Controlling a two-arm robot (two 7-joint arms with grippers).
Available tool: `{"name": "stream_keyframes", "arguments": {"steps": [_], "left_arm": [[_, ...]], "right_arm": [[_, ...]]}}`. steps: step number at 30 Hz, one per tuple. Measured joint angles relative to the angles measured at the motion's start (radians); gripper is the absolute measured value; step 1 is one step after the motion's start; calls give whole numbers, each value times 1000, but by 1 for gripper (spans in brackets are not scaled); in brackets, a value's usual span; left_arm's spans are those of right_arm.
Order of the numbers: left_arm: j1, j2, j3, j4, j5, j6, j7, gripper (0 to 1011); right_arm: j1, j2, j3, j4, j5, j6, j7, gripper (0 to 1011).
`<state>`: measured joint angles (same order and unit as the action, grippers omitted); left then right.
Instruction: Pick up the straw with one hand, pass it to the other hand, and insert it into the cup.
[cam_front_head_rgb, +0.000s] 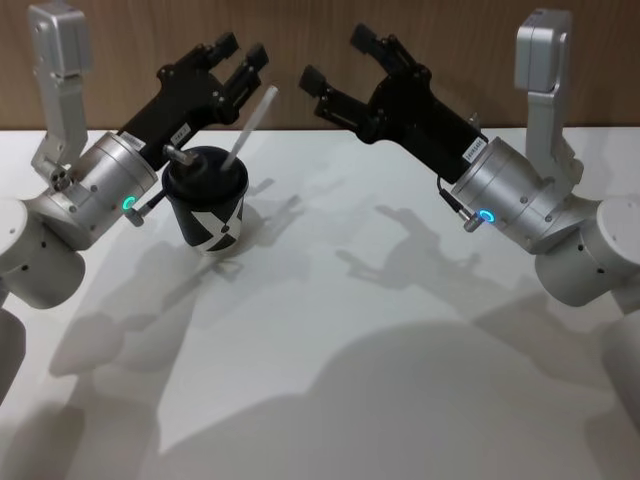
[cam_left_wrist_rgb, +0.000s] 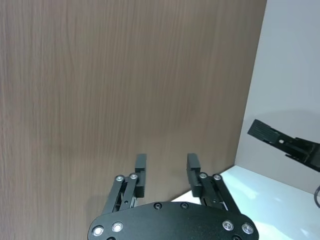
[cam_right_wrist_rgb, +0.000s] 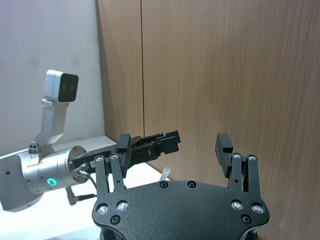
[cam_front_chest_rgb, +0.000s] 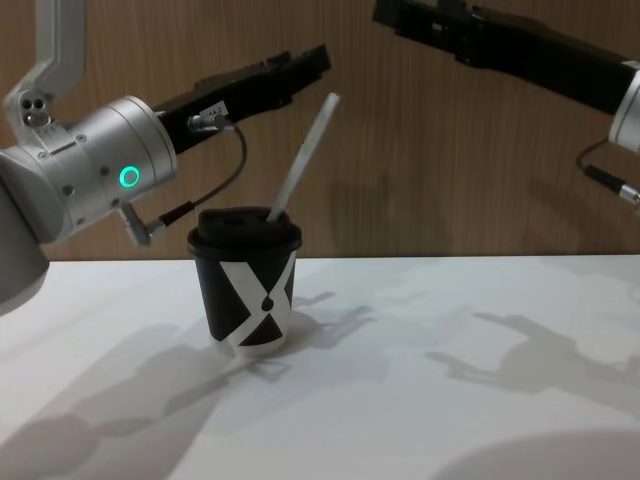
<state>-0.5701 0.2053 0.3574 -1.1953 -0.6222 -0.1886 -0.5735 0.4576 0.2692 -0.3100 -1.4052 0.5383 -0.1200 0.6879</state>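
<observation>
Left end effector (cam_front_head_rgb: 238, 62) hovers spread just above the straw (cam_front_head_rgb: 250, 128), which leans in the cup (cam_front_head_rgb: 207, 205) near the tabletop's (cam_front_head_rgb: 400, 330) far-left edge; retreating low could snag it. Right end effector (cam_front_head_rgb: 335, 62) spread, idle.

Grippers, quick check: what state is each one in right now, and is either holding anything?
Left gripper: open, holding nothing, raised behind the cup; the straw stands in the lid.
Right gripper: open, holding nothing, raised off the table.

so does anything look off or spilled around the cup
Nothing stands out. The cup stands upright on the table with its lid on, and the straw leans in through the lid. No spill shows. The left gripper and right gripper are both open, raised above.
</observation>
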Motion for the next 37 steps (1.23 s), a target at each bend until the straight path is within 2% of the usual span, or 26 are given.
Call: {"name": "stream_keyframes", "arguments": {"steps": [3, 6, 8, 18, 27, 37], "left_arm": [[13, 6, 0, -23, 0, 1, 7, 574], [33, 13, 0, -56, 1, 3, 18, 646], [49, 20, -1, -80, 1, 4, 26, 734], [131, 50, -14, -200, 10, 9, 68, 1003], [191, 68, -21, -278, 24, 9, 95, 1003], [222, 77, -26, -317, 31, 7, 108, 1003]], "right_arm": [[0, 0, 0, 0, 0, 0, 0, 1001], [0, 0, 0, 0, 0, 0, 0, 1001], [0, 0, 0, 0, 0, 0, 0, 1001], [0, 0, 0, 0, 0, 0, 0, 1001], [0, 0, 0, 0, 0, 0, 0, 1001], [0, 0, 0, 0, 0, 0, 0, 1001]]}}
